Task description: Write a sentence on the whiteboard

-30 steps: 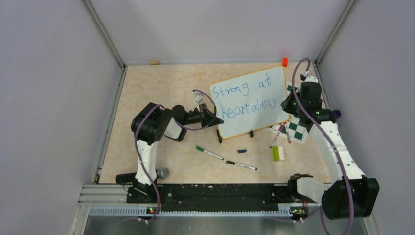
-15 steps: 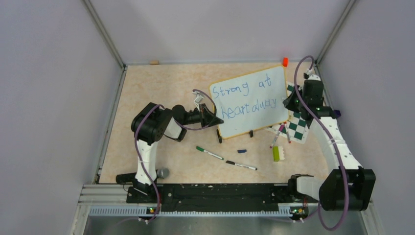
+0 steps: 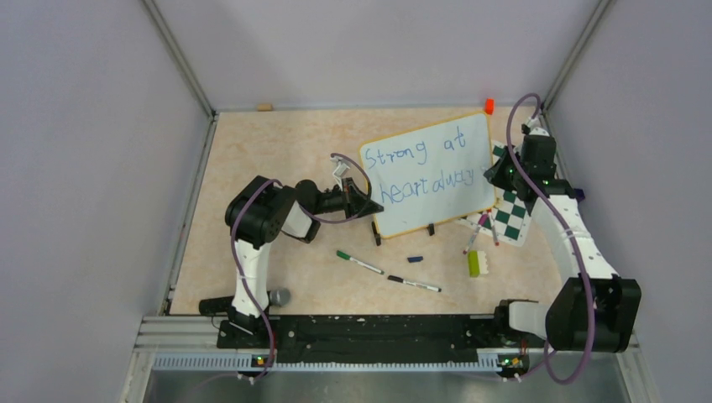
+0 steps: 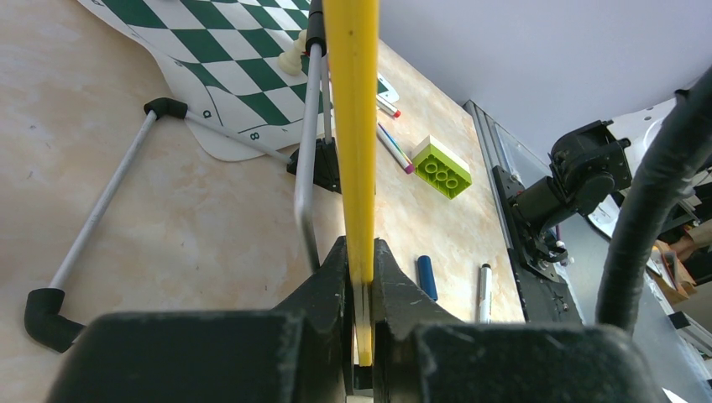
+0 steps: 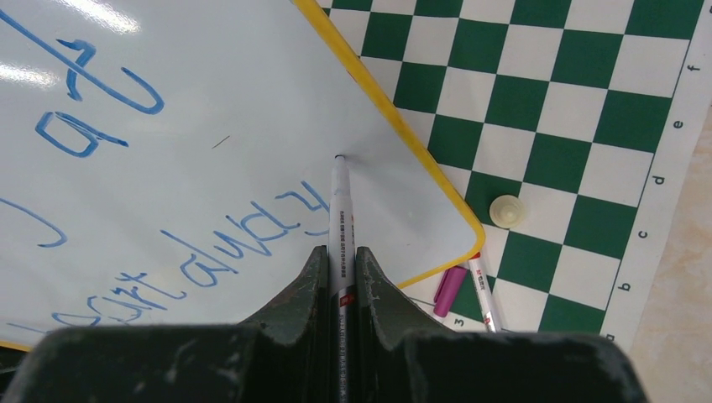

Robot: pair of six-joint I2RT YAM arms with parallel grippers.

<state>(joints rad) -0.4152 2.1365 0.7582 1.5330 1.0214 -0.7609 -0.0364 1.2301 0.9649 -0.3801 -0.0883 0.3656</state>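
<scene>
The whiteboard point(image 3: 432, 155) stands tilted on its black clip feet, with a yellow rim. The blue sentence point(image 3: 420, 168) reads "Strong at" above "heart alway", and part of it shows in the right wrist view point(image 5: 243, 235). My left gripper point(image 3: 367, 204) is shut on the board's left yellow edge point(image 4: 353, 126). My right gripper point(image 3: 495, 175) is at the board's right side, shut on a white marker point(image 5: 341, 210). The marker's tip is at the board surface, just right of the last written letter. The whiteboard fills the left of the right wrist view point(image 5: 210, 101).
A green-and-white chessboard point(image 3: 510, 214) lies under the board's right corner, with a pale pawn point(image 5: 505, 211) and two pens point(image 5: 470, 285) on it. A green-capped marker point(image 3: 359, 262), a black pen point(image 3: 414, 284), a blue cap point(image 3: 415, 259) and a lime brick point(image 3: 473, 264) lie in front. An orange block point(image 3: 489, 106) sits at the back.
My right gripper moved with the marker a short way down and sideways, to just past the last letter. The left gripper and board stayed still.
</scene>
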